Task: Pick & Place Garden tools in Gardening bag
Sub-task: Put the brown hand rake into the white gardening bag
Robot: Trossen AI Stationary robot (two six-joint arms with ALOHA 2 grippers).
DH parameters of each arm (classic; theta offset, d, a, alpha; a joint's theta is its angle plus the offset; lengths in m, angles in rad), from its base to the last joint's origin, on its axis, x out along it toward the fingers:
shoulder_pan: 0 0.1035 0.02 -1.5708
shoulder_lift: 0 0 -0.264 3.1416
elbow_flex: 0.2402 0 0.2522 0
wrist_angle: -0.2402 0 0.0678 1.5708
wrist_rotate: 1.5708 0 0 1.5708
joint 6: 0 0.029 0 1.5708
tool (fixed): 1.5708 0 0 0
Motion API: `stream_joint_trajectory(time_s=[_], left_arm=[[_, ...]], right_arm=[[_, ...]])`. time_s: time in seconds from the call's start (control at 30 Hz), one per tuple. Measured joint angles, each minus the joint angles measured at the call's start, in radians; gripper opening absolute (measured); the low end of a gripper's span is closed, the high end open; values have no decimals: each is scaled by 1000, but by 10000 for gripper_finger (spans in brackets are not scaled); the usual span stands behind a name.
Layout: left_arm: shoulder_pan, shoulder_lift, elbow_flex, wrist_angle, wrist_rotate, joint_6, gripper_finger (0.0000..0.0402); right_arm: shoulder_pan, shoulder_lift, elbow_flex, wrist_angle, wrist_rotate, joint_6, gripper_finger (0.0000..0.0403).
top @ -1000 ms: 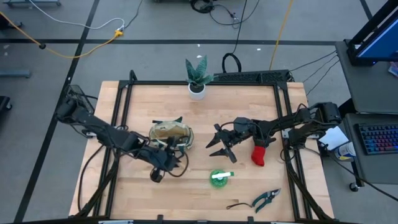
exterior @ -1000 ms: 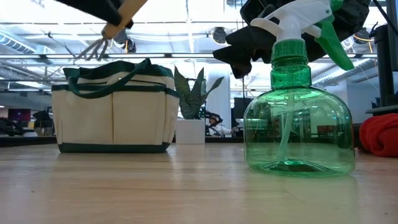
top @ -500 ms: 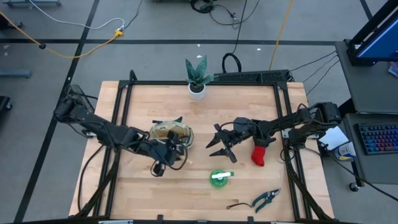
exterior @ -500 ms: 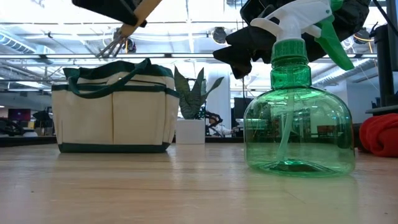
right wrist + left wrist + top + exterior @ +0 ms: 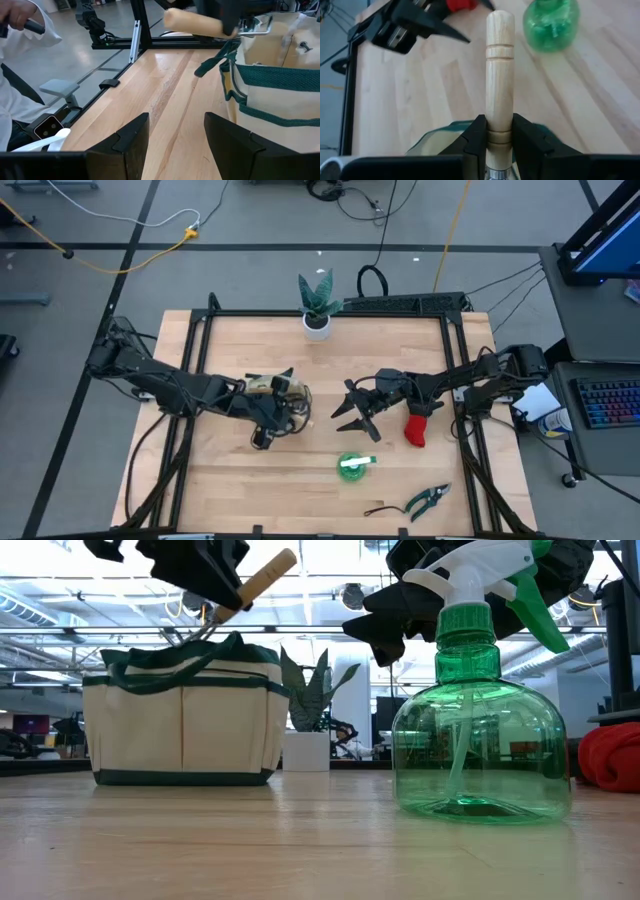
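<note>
Placement step: left gripper [image 5: 494, 145] jaws clamping rake [image 5: 499, 75] over gardening bag [image 5: 183, 718]; right gripper [image 5: 172, 135], three o'clock, jaws wide; next, lowering inside.

High view straight down; low view table-level, close; both share gardening bag [image 5: 275, 393].

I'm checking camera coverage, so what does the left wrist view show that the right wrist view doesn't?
Only the left wrist view shows the green spray bottle. Only the right wrist view shows a person's sleeve. Both show the rake's wooden handle and the gardening bag.
</note>
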Motion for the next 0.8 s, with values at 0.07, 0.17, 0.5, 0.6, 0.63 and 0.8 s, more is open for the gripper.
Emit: stream_joint_trajectory(time_s=[0.07, 0.17, 0.5, 0.6, 0.63, 0.8], left_arm=[[16, 0, 0, -8, 0, 3, 70], [39, 0, 0, -22, 0, 5, 74], [68, 0, 0, -41, -5, 9, 74], [68, 0, 0, -62, -46, 11, 71], [70, 0, 0, -76, -56, 9, 70], [90, 2, 0, -173, -59, -71, 75]], right_arm=[[0, 0, 0, 0, 0, 0, 185], [0, 0, 0, 0, 0, 0, 185], [0, 0, 0, 0, 0, 0, 185], [0, 0, 0, -1, 0, 0, 185], [0, 0, 0, 0, 0, 0, 185], [0, 0, 0, 0, 0, 0, 185]])
